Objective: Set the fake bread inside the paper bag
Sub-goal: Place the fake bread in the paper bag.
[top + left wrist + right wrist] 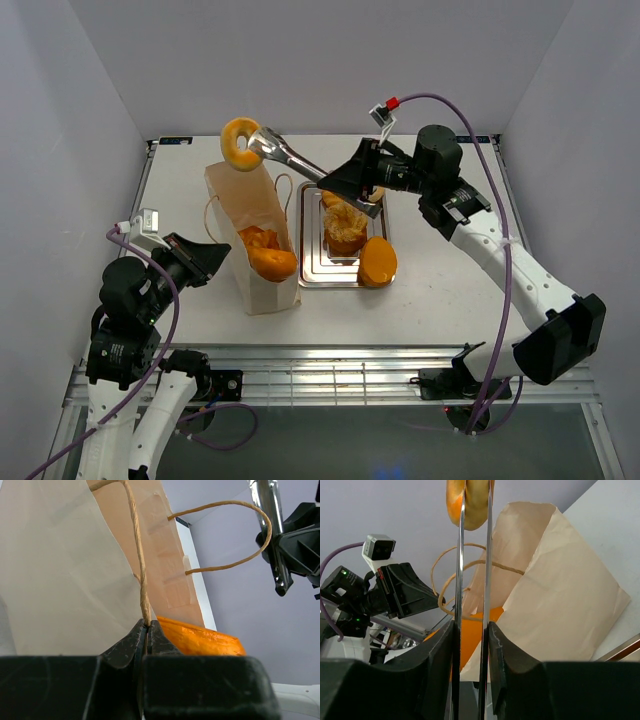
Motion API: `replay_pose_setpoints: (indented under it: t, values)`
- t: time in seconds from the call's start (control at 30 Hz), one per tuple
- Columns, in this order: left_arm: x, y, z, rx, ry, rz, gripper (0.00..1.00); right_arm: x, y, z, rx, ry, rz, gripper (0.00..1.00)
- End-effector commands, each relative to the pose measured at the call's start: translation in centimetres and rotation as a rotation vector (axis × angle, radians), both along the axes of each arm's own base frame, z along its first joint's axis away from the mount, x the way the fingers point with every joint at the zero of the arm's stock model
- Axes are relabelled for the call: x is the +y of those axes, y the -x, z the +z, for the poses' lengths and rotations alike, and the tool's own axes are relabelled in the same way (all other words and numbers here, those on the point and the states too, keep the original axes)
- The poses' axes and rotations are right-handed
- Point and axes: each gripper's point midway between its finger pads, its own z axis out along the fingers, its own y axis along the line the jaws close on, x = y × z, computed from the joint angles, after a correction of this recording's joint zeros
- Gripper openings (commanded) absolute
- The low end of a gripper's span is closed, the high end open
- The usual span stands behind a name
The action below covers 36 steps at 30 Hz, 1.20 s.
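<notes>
1. Right claw (471,635) clamped on metal tongs (292,156); tongs pinch bagel (240,145), raised above far edge of paper bag (232,205).
2. Left claw (147,630) pressed together on bag's cord handle (136,555).
3. More bread (268,258) inside bag.

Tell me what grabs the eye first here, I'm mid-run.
The orange bagel, held high in metal tongs by the right gripper, stands out most; in the top view it is above the far end of the paper bag. Next is the left gripper, shut on the bag's cord handle, with orange bread showing in the bag's mouth. The other breads sit on the silver tray right of the bag.
</notes>
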Motion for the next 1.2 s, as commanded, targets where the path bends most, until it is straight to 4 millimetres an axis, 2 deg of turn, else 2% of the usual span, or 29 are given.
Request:
replay_pose_setpoints:
  t: [0.0, 0.17, 0.5, 0.67, 0.73, 0.9, 0.93, 1.0, 1.03, 1.07, 1.1, 1.13, 1.17]
  values:
    - [0.1, 0.2, 0.5, -0.007, 0.003, 0.007, 0.0, -0.5, 1.2, 1.1, -0.057, -0.015, 0.003, 0.37]
    - [0.1, 0.1, 0.5, -0.009, 0.003, 0.008, 0.0, -0.4, 1.7, -0.1, -0.039, 0.001, 0.022, 0.44]
    - [0.1, 0.1, 0.6, -0.01, 0.003, 0.008, 0.0, -0.3, 1.6, -0.3, -0.029, -0.001, 0.027, 0.46]
    - [0.1, 0.1, 0.5, -0.007, 0.003, 0.008, 0.0, -0.7, 1.1, 0.7, -0.056, -0.014, -0.026, 0.45]
    - [0.1, 0.0, 0.4, -0.004, 0.002, 0.007, 0.0, -1.6, 0.0, 1.7, -0.094, -0.01, -0.08, 0.45]
    - [0.1, 0.0, 0.6, -0.012, -0.004, 0.004, 0.0, -6.1, -3.2, 2.8, -0.097, -0.016, -0.213, 0.45]
    - [0.1, 0.1, 0.7, -0.014, -0.003, 0.003, 0.0, -8.0, -4.5, 2.4, -0.085, -0.012, -0.257, 0.45]
    - [0.1, 0.1, 0.8, -0.018, -0.006, 0.004, 0.0, -10.1, -5.5, 1.9, -0.07, -0.009, -0.309, 0.45]
    - [0.1, 0.1, 0.8, -0.02, -0.007, 0.003, 0.0, -12.3, -6.7, 1.5, -0.06, -0.003, -0.369, 0.45]
    - [0.2, 0.2, 0.9, -0.022, -0.008, 0.005, 0.0, -13.1, -6.6, 0.1, -0.028, 0.006, -0.366, 0.45]
    - [0.2, 0.2, 0.9, -0.024, -0.011, 0.006, 0.0, -14.9, -7.4, -0.8, -0.008, 0.013, -0.407, 0.45]
    - [0.2, 0.2, 0.9, -0.024, -0.012, 0.003, 0.0, -15.7, -7.4, -1.7, 0.012, 0.018, -0.41, 0.45]
    - [0.2, 0.3, 0.9, -0.024, -0.012, 0.003, 0.0, -16.3, -7.3, -3.8, 0.052, 0.034, -0.419, 0.46]
